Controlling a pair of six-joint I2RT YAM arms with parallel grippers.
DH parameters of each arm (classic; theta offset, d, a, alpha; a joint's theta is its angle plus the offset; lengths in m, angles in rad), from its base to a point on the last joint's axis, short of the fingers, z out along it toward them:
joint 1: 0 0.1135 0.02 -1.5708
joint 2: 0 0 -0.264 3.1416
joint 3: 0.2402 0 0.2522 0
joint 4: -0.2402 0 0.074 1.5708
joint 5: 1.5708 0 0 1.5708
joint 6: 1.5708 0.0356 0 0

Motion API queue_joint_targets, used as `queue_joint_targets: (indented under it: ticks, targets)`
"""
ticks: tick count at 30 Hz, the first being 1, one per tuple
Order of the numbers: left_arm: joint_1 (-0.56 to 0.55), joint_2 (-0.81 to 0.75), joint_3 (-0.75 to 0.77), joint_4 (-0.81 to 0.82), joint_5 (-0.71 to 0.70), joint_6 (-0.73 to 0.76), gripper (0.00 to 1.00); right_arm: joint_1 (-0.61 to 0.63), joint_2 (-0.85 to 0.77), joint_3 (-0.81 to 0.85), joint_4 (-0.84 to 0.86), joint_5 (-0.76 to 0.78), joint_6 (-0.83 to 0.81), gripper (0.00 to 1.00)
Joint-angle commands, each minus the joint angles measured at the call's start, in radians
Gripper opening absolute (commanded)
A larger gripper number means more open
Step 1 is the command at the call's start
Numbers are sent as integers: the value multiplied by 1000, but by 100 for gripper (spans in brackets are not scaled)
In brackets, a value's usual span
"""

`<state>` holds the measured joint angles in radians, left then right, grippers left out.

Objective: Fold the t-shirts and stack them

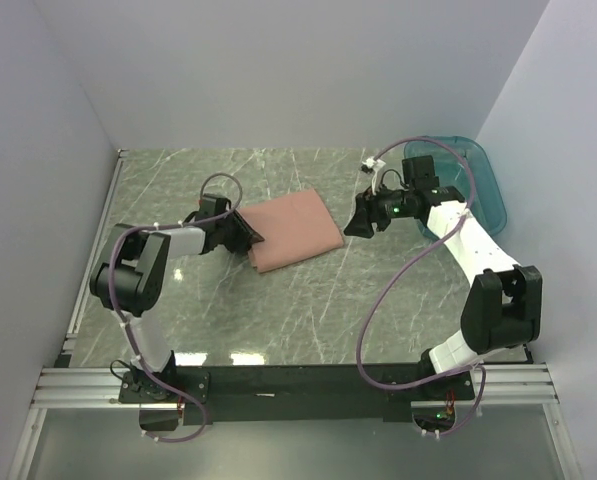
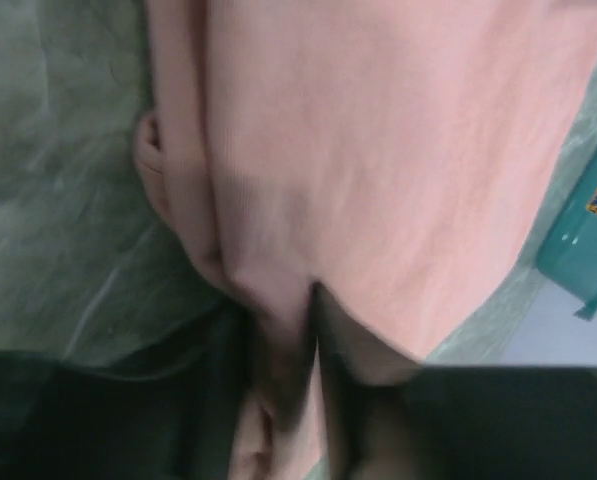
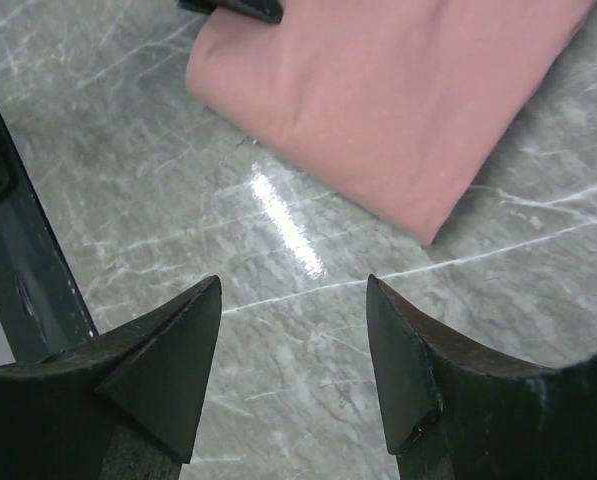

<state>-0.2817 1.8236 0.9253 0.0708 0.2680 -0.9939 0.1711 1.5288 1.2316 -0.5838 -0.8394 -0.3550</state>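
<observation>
A folded salmon-pink t-shirt [image 1: 293,230] lies as a rectangle on the green marble table [image 1: 278,310]; no print shows on its upper face. My left gripper [image 1: 250,238] is at the shirt's near-left edge. In the left wrist view the t-shirt [image 2: 378,150] fills the middle of the frame, and a ridge of its cloth is pinched between the dark jaws of the left gripper [image 2: 300,315]. My right gripper [image 1: 353,227] hovers to the right of the shirt, apart from it. In its own view the right gripper [image 3: 293,290] stands open over bare marble, with the t-shirt [image 3: 398,100] ahead of it.
A teal plastic bin [image 1: 478,180] stands at the back right of the table, behind the right arm, and its corner shows in the left wrist view [image 2: 583,250]. White walls enclose the table on three sides. A black rail [image 1: 298,380] runs along the near edge.
</observation>
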Motion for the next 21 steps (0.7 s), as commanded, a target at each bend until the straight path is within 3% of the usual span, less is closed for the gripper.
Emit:
queue_joint_targets:
  ticks: [1, 2, 5, 7, 12, 15, 21]
  targets:
    - [-7, 89, -8, -158, -41, -43, 32, -19, -35, -6, 56, -50, 17, 66]
    - [-4, 86, -14, -164, -73, -26, 18, -21, -38, -9, 59, -52, 19, 66]
    - [36, 65, 21, -233, -133, 68, 2, -28, -38, -12, 59, -56, 17, 66]
    - [107, 56, 64, -282, -188, 142, 0, -30, -32, -9, 55, -59, 16, 66]
    - [346, 114, 302, -480, -164, 424, 0, -28, -32, -6, 41, -63, -1, 66]
    - [467, 198, 466, -593, -156, 569, 0, -33, -33, -6, 38, -72, -4, 66]
    - [607, 471, 889, -831, -337, 716, 3, -33, -27, 0, 18, -102, -16, 65]
